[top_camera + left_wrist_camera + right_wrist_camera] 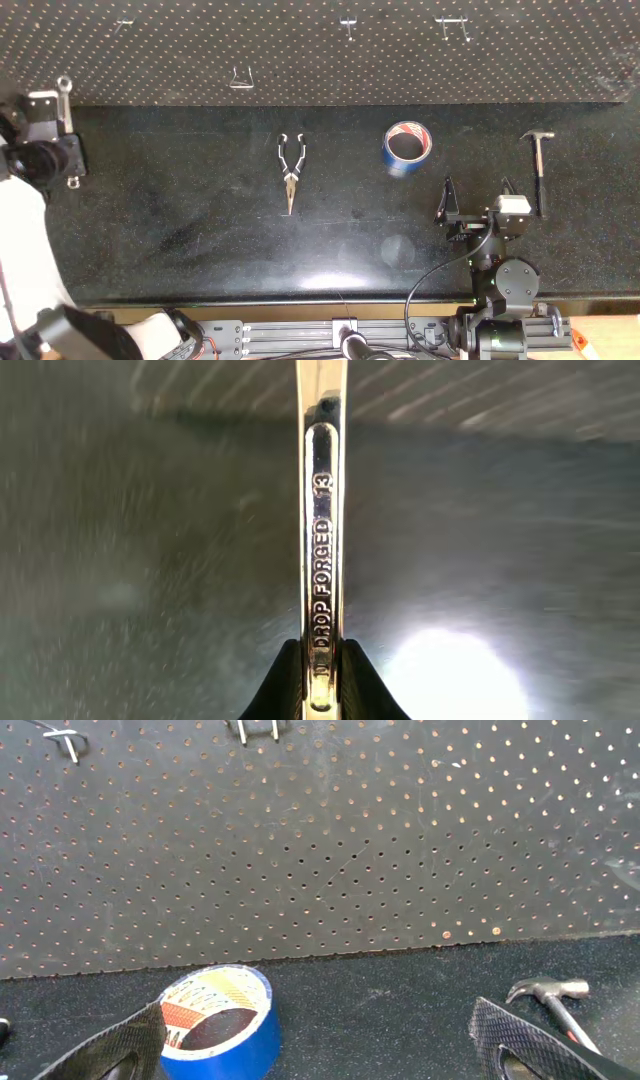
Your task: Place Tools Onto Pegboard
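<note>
The left gripper (320, 665) is clamped on the shank of a slim polished steel wrench (320, 510), at the black table's (180, 230) far left by the lower edge of the dark perforated pegboard (400, 65). Gripped at one narrow spot, the wrench could pivot or slide, and its ring might miss a hook. The right gripper (478, 195) stands spread and empty between the blue tape roll (407, 147) and the black-handled hammer (540, 160). I count one wrench, one pair of white-handled needle-nose pliers (291, 170), one tape roll, one hammer and four wire hooks (241, 78).
</note>
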Tool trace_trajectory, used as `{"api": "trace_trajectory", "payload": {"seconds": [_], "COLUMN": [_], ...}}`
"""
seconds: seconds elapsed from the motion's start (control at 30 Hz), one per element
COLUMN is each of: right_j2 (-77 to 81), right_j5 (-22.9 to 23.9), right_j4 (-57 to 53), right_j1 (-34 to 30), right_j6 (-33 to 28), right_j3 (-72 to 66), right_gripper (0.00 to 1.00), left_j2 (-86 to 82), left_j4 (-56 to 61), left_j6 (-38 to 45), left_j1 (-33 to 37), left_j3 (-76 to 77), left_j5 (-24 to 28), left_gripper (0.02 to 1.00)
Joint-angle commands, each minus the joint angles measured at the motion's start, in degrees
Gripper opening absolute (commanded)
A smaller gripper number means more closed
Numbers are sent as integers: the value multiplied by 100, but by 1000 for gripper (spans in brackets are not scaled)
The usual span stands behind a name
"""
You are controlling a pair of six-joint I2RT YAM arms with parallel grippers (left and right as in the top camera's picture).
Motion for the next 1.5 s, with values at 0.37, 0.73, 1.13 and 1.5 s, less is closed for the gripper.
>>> {"api": "trace_trajectory", "payload": {"seconds": [0.37,0.73,1.13,1.5], "right_j2": [-35,-35,-35,-35], "right_j5": [31,31,31,31], "right_j4": [-15,-15,-15,-15], "right_j1": [28,28,28,28], "right_j6": [-83,-83,-83,-83], "right_j3": [-24,-24,-24,-24], "right_gripper": [987,987,987,987], "left_j2": [-1799,-2693,-2105,-2173], "left_j4": [625,2162,2754,3161], "left_j6": [-988,-964,-815,-815], "left_j1": [-1036,-1036,-1294,-1287], "left_j3": [-212,-2227,-2321,-2295], "left_j5": [621,634,916,575], "left_gripper": [29,29,29,29]}}
